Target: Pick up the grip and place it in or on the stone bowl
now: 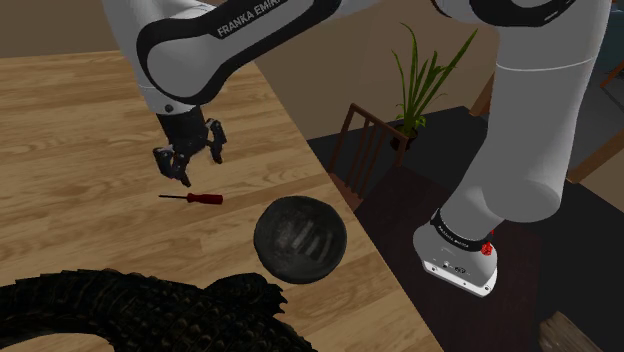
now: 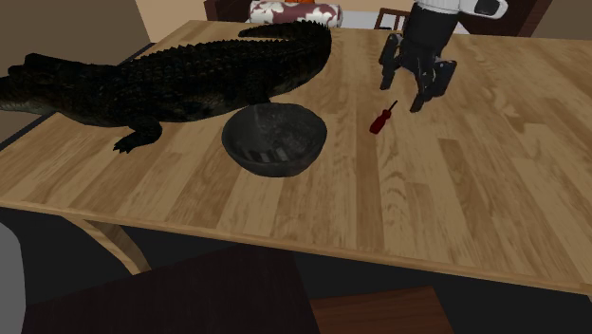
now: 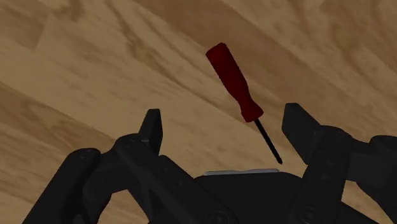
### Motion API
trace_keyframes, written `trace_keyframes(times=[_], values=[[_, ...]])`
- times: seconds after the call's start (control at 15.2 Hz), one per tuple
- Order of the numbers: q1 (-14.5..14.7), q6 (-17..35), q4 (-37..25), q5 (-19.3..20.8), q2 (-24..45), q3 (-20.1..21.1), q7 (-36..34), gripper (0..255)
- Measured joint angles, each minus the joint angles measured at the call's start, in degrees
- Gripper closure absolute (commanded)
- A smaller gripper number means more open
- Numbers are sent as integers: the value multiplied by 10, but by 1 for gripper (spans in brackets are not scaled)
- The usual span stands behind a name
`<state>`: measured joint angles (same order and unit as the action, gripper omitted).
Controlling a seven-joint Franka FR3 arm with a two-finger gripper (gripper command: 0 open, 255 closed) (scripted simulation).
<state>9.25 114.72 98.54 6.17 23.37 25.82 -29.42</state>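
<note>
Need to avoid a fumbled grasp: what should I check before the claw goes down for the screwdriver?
1. Open claw: ok, fingers stand apart.
2. Nothing touching the screwdriver on the table: ok.
3. Aim at the red handle: not ok, I judge. In the wrist view the shaft tip lies between the fingers, the handle beyond them.
4. Upright, empty bowl: ok.
5. Gap from crocodile to screwdriver: ok.
6. Gap from crocodile to bowl: cannot tell.
</note>
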Motion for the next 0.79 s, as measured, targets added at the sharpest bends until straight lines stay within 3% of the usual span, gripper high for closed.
trace_keyframes(times=[0.26,0.79], values=[[18,37,-38,80,51,26,180,0],[27,84,-25,109,83,22,203,0]])
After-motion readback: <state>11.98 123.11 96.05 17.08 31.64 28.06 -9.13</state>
